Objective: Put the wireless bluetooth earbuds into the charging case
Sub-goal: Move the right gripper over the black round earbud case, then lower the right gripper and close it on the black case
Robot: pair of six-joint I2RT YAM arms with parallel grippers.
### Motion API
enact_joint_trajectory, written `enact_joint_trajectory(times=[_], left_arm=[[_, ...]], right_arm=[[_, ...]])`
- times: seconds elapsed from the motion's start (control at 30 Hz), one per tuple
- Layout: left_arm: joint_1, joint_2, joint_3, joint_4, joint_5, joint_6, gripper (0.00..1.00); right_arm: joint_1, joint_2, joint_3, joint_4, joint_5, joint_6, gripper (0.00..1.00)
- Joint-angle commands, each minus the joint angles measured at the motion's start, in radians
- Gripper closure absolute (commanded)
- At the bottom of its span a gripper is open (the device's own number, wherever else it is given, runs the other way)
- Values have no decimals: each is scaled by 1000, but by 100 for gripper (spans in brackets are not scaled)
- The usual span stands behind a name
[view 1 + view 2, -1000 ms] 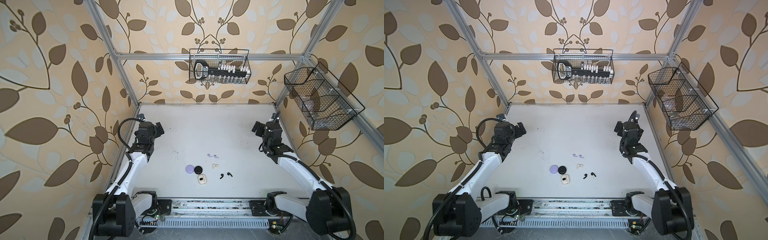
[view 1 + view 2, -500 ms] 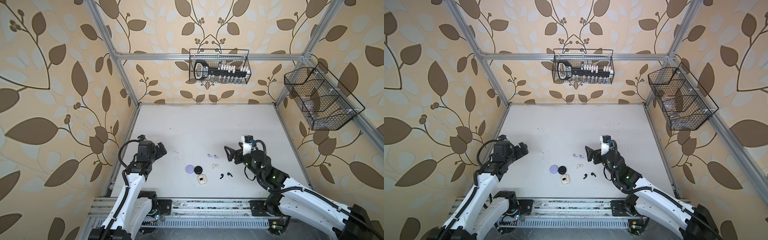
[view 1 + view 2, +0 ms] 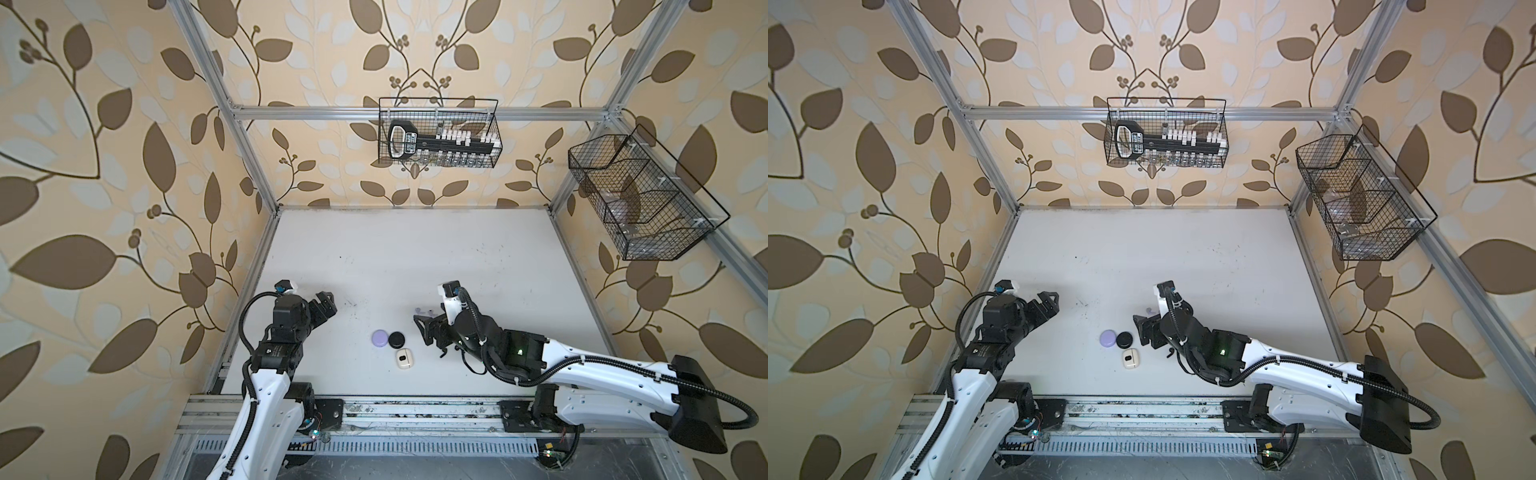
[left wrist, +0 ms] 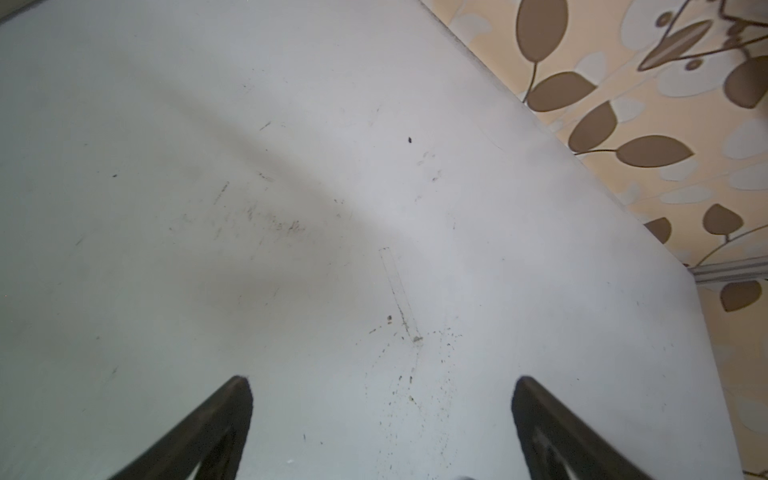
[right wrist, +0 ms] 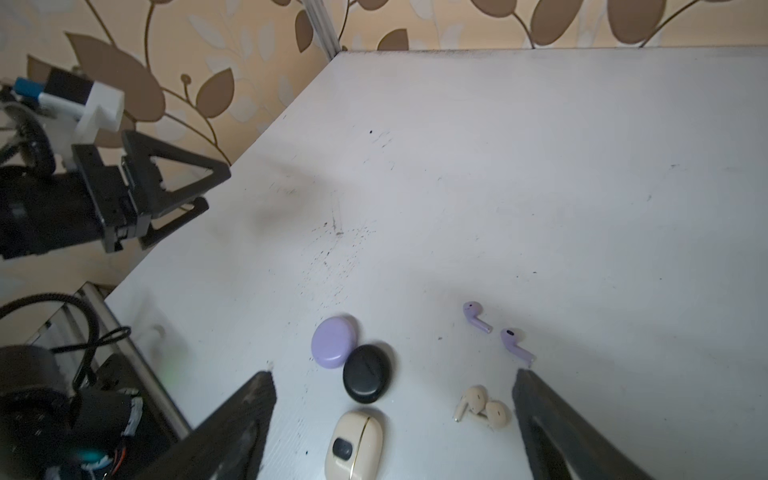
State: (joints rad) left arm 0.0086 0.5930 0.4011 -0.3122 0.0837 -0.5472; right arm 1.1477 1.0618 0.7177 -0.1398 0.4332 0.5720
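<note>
The left tool point(image 4: 382, 378) and the right tool point(image 5: 392, 373) gape wide, empty. On the white desk point(image 5: 540, 166), lavender stemmed earbuds point(image 5: 478, 318) and cream-white stemmed earbuds point(image 5: 484, 405) lie near a round lavender case point(image 5: 332, 347), round black case point(image 5: 368, 374) and cream case point(image 5: 353, 444).

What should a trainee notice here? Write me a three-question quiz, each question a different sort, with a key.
1. True or false: the purple case touches the black case.
2. Which colour are the earbuds that lie against each other? A) purple B) cream C) black
3. Fill in: the left gripper and the right gripper are both ____ and hold nothing.
Key: 1 true; 2 B, the cream earbuds; 3 open.
</note>
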Motion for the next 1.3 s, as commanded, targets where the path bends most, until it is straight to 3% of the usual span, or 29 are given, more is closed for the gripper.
enact_joint_trajectory(times=[0.0, 0.23, 0.67, 1.27], left_arm=[[13, -16, -10, 53, 63, 3, 1], [13, 6, 8, 17, -9, -19, 1], [13, -49, -9, 30, 43, -8, 1], [13, -39, -4, 27, 43, -6, 1]], right_arm=[[22, -33, 51, -179, -10, -31, 8], [-12, 60, 86, -236, -89, -157, 11], [-58, 443, 237, -270, -305, -191, 23], [-59, 745, 426, -337, -368, -271, 32]])
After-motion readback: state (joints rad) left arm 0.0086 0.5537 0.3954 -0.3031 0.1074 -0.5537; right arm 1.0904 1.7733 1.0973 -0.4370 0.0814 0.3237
